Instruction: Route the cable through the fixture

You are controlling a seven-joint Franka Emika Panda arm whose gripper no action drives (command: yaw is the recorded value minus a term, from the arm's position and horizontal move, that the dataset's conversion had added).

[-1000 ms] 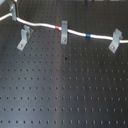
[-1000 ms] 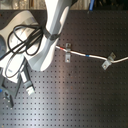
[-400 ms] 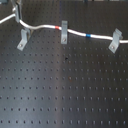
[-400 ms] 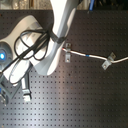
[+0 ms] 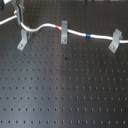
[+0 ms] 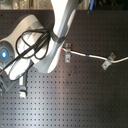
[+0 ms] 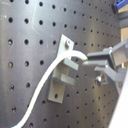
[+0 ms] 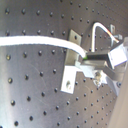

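In the first exterior view, three grey clips stand in a row along the far part of the tabletop [image 5: 65, 95], the middle and right ones strung by the cable [image 5: 75, 33]. The near perforated surface lies open to passage.

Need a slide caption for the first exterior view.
White cable draped across two of three grey clips on a black perforated board, red and blue bands showing.

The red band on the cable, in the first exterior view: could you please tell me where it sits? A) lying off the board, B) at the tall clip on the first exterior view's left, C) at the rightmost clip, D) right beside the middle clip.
D: the red band on the cable sits just left of the middle clip, while the blue band lies further toward the rightmost clip.
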